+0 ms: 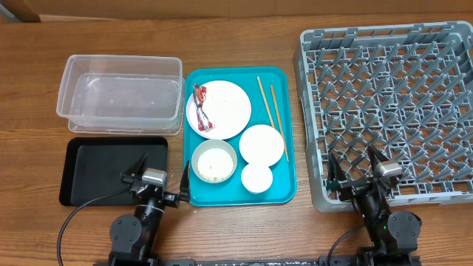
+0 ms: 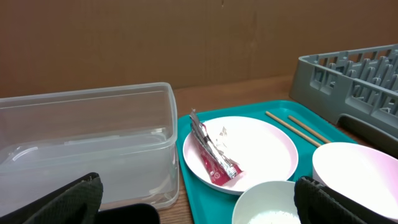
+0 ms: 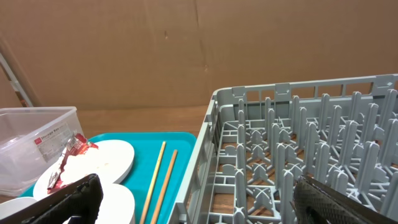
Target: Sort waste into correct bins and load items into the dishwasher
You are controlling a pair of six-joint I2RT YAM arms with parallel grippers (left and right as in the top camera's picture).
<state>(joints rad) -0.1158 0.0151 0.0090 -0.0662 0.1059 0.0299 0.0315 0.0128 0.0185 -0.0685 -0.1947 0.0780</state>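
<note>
A crumpled red wrapper point(image 1: 201, 108) point(image 2: 211, 154) lies on the large white plate point(image 1: 222, 109) in the teal tray point(image 1: 284, 188). A bowl holding rice point(image 1: 214, 162), an empty bowl point(image 1: 262, 144), a small cup point(image 1: 256, 178) and two chopsticks point(image 1: 272, 111) point(image 3: 160, 177) share that tray. The clear tub point(image 1: 122, 92) and black tray point(image 1: 96, 174) lie to its left, the grey dish rack point(image 1: 392, 103) to its right. My left gripper point(image 1: 160, 176) point(image 2: 199, 205) hangs open over the black tray's right end. My right gripper point(image 1: 353, 166) point(image 3: 202, 202) hangs open over the rack's near left corner.
Both arm bases stand at the table's front edge. A brown cardboard wall rises behind the table in the wrist views. Bare wooden tabletop point(image 1: 236, 44) runs along the back, and a narrow strip of it separates the teal tray from the rack.
</note>
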